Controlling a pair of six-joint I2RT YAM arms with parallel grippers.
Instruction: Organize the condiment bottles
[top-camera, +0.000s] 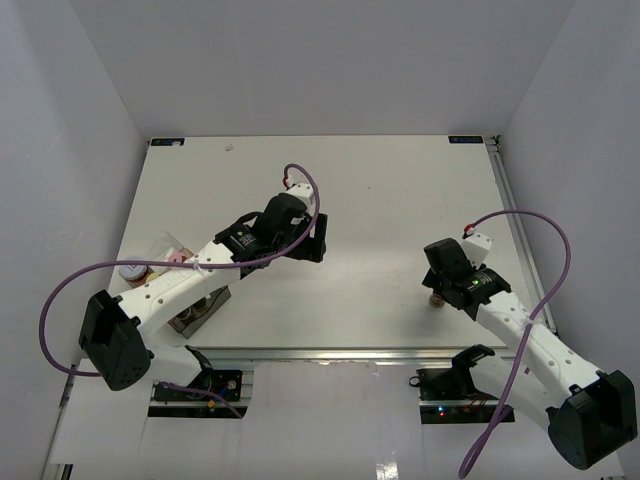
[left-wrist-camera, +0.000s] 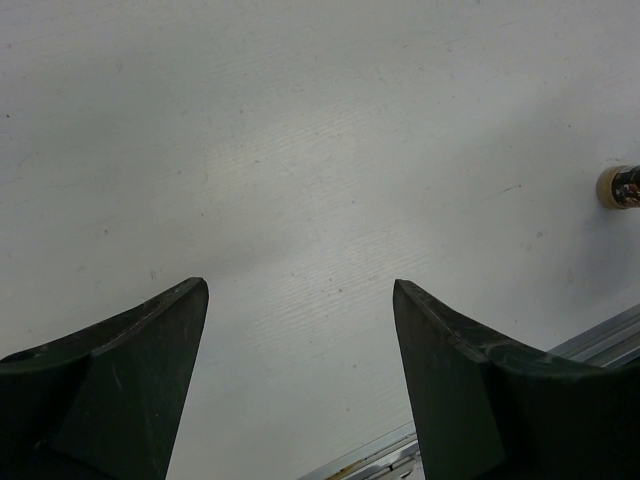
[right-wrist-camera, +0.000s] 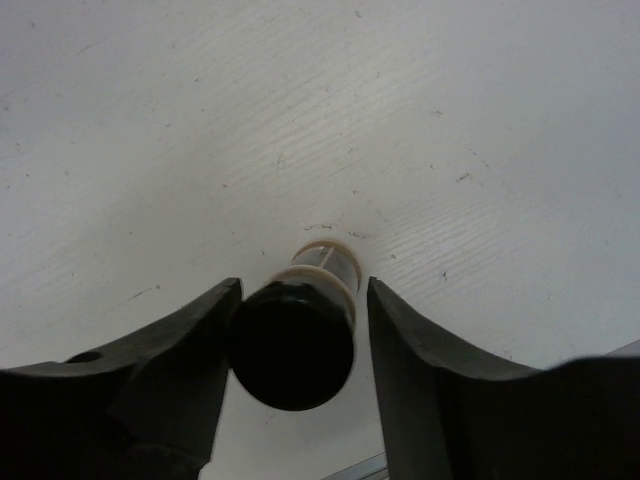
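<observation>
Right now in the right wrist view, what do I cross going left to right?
One finger of the right gripper → black-capped jar → other finger.

The table (right-wrist-camera: 450, 120) is matt white, finely ribbed; the condiment bottle (right-wrist-camera: 300, 330) has a smooth black plastic cap; the right gripper (right-wrist-camera: 303, 283) is matt black
</observation>
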